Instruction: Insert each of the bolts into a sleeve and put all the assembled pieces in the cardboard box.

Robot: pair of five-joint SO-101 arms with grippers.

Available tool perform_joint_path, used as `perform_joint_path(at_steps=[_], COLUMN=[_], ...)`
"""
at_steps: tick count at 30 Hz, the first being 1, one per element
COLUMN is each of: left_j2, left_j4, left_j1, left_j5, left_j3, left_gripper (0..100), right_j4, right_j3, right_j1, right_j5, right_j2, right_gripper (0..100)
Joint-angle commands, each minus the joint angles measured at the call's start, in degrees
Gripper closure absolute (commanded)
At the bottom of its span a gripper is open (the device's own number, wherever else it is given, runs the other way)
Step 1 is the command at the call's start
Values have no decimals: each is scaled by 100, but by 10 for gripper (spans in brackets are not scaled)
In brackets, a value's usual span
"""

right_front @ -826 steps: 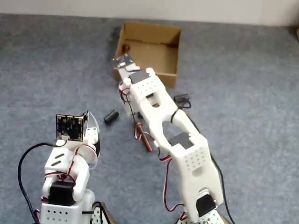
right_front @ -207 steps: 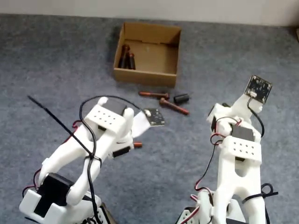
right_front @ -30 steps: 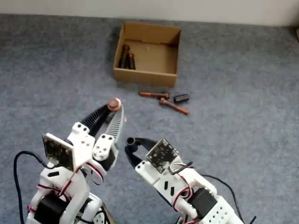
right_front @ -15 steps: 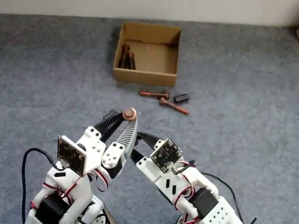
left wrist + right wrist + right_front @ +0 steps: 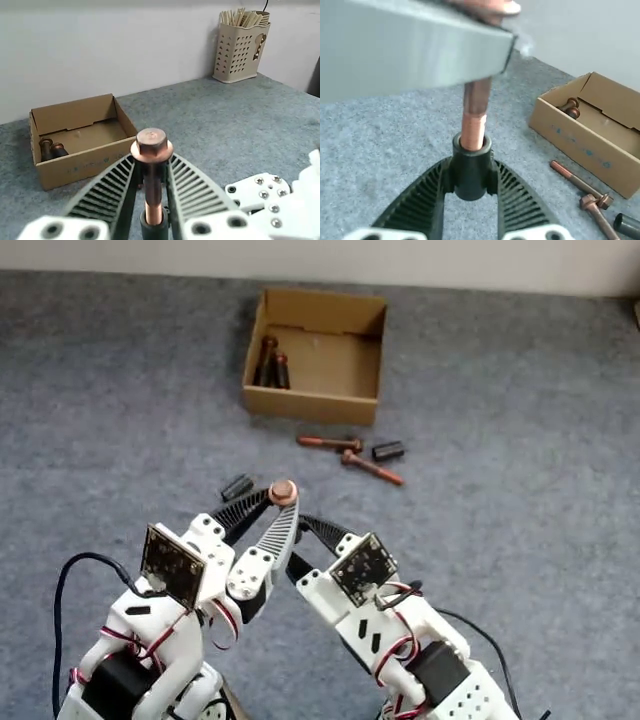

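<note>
left jaws: pinching bolt [image 5: 152, 175] just under head | right jaws: pinching sleeve [image 5: 471, 172], bolt tip inside | handling: likely stiff, smooth, slippery; grip shank and sleeve mid-body

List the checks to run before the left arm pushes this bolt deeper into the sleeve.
1. Grip on the bolt: ok, the left jaws clamp it just under the head.
2. Grip on the sleeve: ok, the right jaws clamp its sides, open end toward the bolt.
3. Tip started in the bore: ok; how deep, cannot tell.
4. Shaft in line with the sleeve: ok in both wrist views.
5. Cardboard box ready: ok, open, with bare floor beside the assembled pieces inside.
</note>
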Motion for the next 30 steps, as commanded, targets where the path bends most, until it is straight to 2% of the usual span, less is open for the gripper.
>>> perform_joint_path(at_steps=[1, 5, 7, 10, 13, 25, 30], left_j2=[-22, -13, -13, -13, -13, -13, -13], left_j4=[18, 26, 35, 35, 35, 941, 993], left_j1=[48, 48, 48, 40, 4, -31, -532], left_j5=[-62, -70, -299, -862, -879, -905, -879], left_j3=[-31, 171, 400, 840, 919, 224, -84], left_gripper=[995, 993, 987, 913, 861, 800, 761], right_j4=[-127, -127, -127, -127, -127, -127, -127], right_j3=[-312, -312, -312, -312, -312, -277, -268], right_j1=[119, 119, 127, 127, 127, 136, 136], right_j5=[9, 9, 9, 9, 9, 9, 9], right_j2=[-92, -92, -92, -92, -92, -92, -92], right_gripper=[993, 993, 993, 993, 993, 993, 993])
